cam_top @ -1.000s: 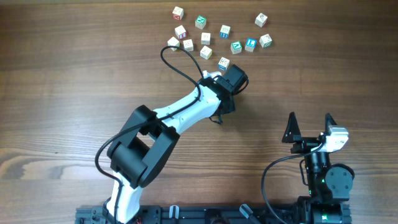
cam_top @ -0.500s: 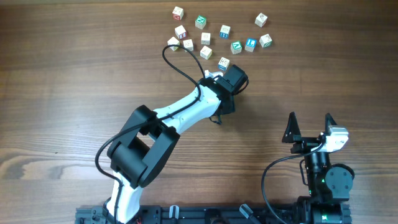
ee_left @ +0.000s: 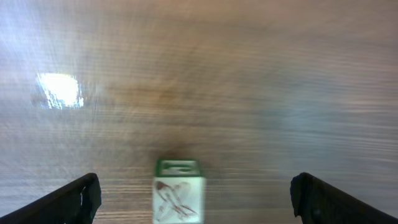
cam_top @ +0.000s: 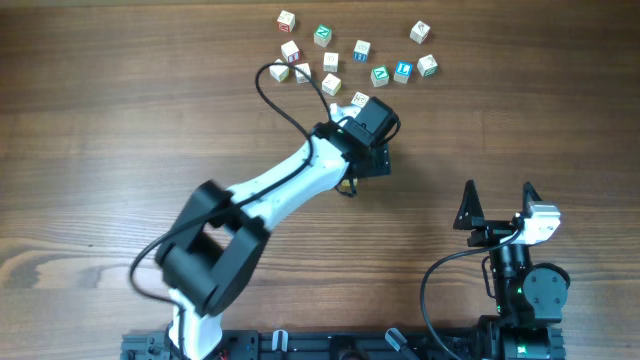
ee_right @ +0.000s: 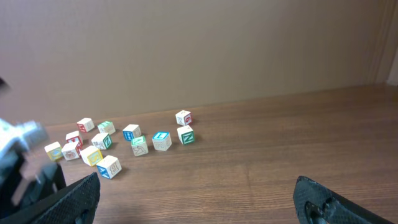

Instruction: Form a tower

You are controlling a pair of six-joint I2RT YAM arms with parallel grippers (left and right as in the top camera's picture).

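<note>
Of the tower I see only a pale cube (ee_left: 179,193) with a green-marked top and a sketch on its side. It stands between the wide-apart jaws of my open left gripper (ee_left: 194,186), touching neither finger. The picture's lower edge cuts off whatever is under it. From overhead my left gripper (cam_top: 372,118) covers that spot, just below the loose cubes. My right gripper (cam_top: 498,190) rests open at the near right, holding nothing, and also shows in the right wrist view (ee_right: 196,186).
Several loose letter cubes (cam_top: 361,50) lie scattered at the far middle of the wooden table; the right wrist view shows them (ee_right: 131,132) too. A blue-marked cube (cam_top: 360,100) sits right beside the left wrist. The left arm's black cable (cam_top: 285,95) loops over the table.
My left gripper has opened wide, letting go of the green-topped cube. The left arm's elbow has swung left and the image blurs with motion. The right arm has not moved.
</note>
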